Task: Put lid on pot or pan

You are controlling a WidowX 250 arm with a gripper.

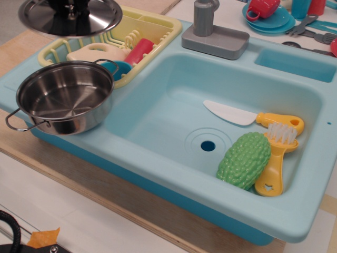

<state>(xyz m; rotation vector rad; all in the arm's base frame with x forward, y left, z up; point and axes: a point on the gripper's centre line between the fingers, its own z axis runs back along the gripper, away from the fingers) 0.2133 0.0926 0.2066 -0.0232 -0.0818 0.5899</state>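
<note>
The lid [71, 18], a shiny round steel disc, hangs in the air at the top left, above the left end of the yellow dish rack [152, 29]. Only a dark bit of my gripper [68, 4] shows at the lid's centre, at the frame's top edge; it holds the lid up. The pot [66, 97], shallow shiny steel with wire loop handles, stands open and empty on the sink's left ledge, below and in front of the lid.
The rack holds a cream piece [95, 51], a red cup [139, 51] and a blue item [118, 67]. A grey faucet [213, 31] stands behind the basin. The basin holds a toy knife [247, 116], a green gourd [244, 159] and a yellow brush [276, 158].
</note>
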